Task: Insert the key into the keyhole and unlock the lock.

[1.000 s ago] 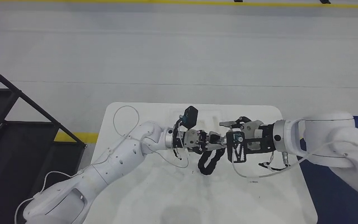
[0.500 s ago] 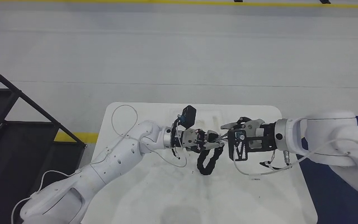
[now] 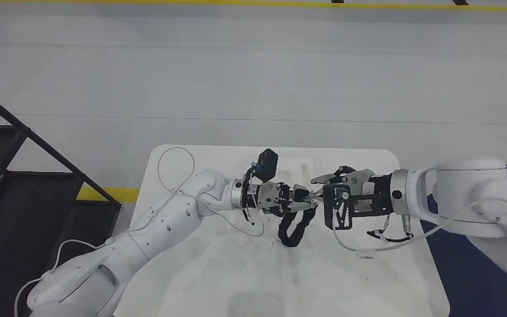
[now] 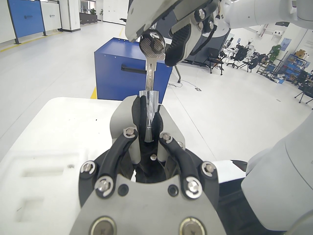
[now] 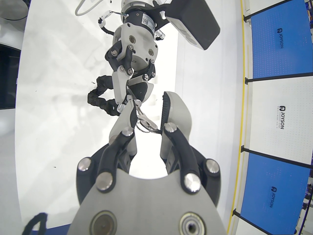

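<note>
The key [image 4: 150, 64] lay with its long axis running 3 to 9 o'clock in the top view, its head at the 3 o'clock end. The blade pointed to 9 o'clock, straight at the lock [image 4: 151, 108]. Its tip met the end face of the lock's chrome cylinder; how far it had gone in could not be told.

The right gripper [image 5: 148, 108] was open around the key's head, one pad on each side, and sat at 3 o'clock of the key. The left gripper [image 4: 146, 106] sat at 9 o'clock of it, clamped around the cylinder, whose axis lined up with the blade. The lock's black cable [image 3: 295, 230] hung toward 6 o'clock over the white table [image 3: 198, 277].

Both grippers met above the table's middle. A white foam tray [image 4: 36, 172] with recesses lay on the table. Blue panels [image 5: 276, 37] on the floor beyond carried dark lettering set sideways.
</note>
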